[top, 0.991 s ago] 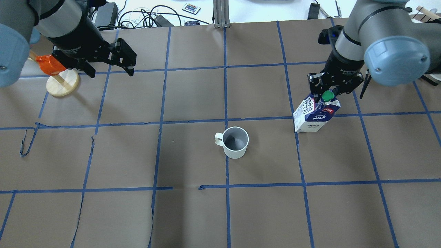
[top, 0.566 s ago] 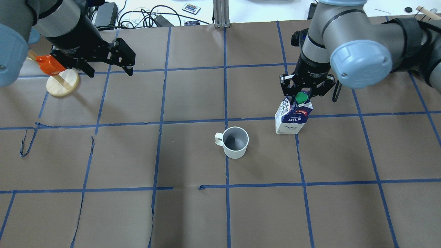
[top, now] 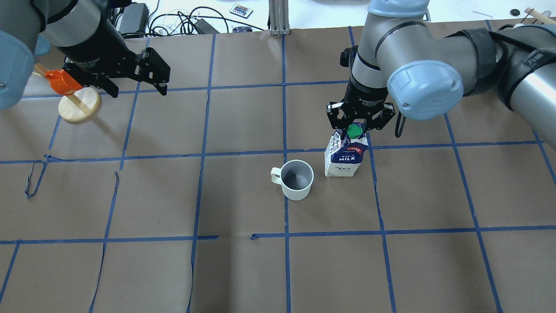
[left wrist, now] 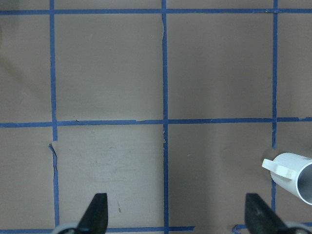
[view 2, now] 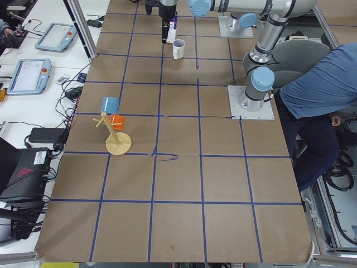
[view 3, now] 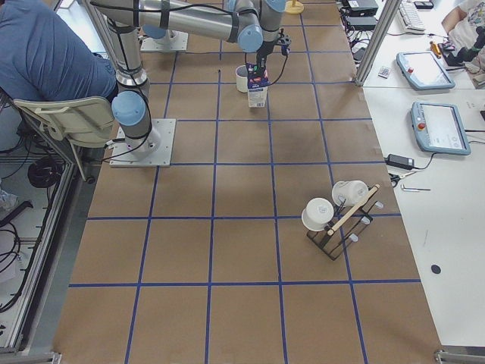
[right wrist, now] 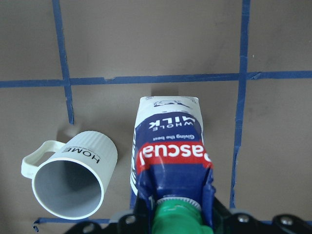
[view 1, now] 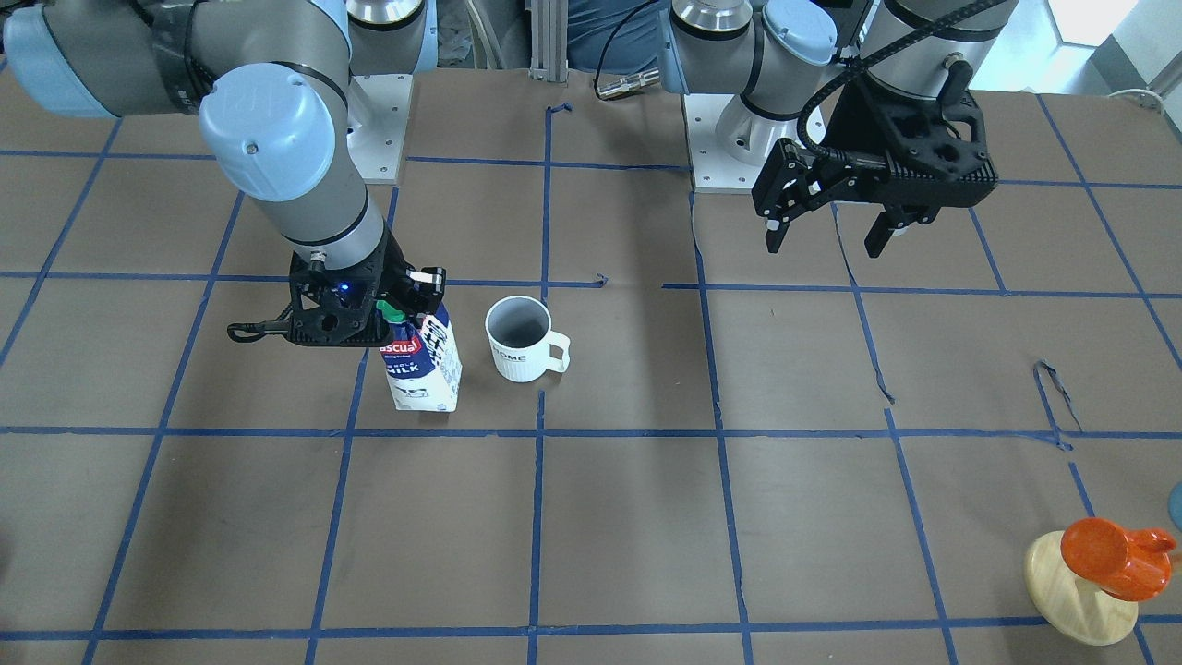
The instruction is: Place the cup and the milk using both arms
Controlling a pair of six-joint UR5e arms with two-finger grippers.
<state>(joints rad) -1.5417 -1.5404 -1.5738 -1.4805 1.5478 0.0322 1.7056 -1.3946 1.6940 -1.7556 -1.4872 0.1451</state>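
Observation:
The white ribbed cup (top: 297, 180) marked "HOME" stands upright near the table's middle, also in the front view (view 1: 519, 338) and the right wrist view (right wrist: 73, 180). The milk (top: 343, 158), a blue and white carton with a green cap, is upright just to the right of the cup, a small gap between them. My right gripper (top: 355, 130) is shut on the carton's top ridge by the cap. I cannot tell whether the carton's base touches the table. My left gripper (top: 140, 92) is open and empty, above the far left of the table, far from the cup.
An orange cup on a wooden disc stand (top: 65, 82) sits beside my left arm at the far left. A wooden rack with white mugs (view 3: 333, 216) stands at the table's right end. Cables and devices (top: 186, 19) lie beyond the far edge. A seated person (view 2: 323, 95) is behind the robot.
My right gripper has carried the milk leftward across about half a grid square, and it now sits close beside the cup. The left arm and the cup have not moved.

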